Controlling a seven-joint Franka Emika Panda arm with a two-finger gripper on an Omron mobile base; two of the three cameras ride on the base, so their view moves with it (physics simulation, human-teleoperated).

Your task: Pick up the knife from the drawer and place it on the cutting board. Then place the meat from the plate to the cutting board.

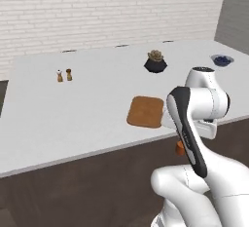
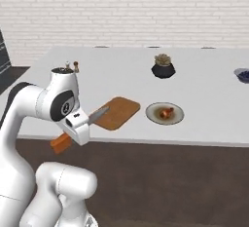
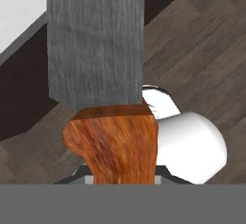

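Item: your claw was clenched on the knife, orange handle low and outboard, grey blade slanting up toward the cutting board, which lay just beyond the blade tip and slightly to the right, with the counter edge between. You had the meat on the plate just right of the board. Counter: white, flat; white brick wall behind, dark cabinet fronts below.
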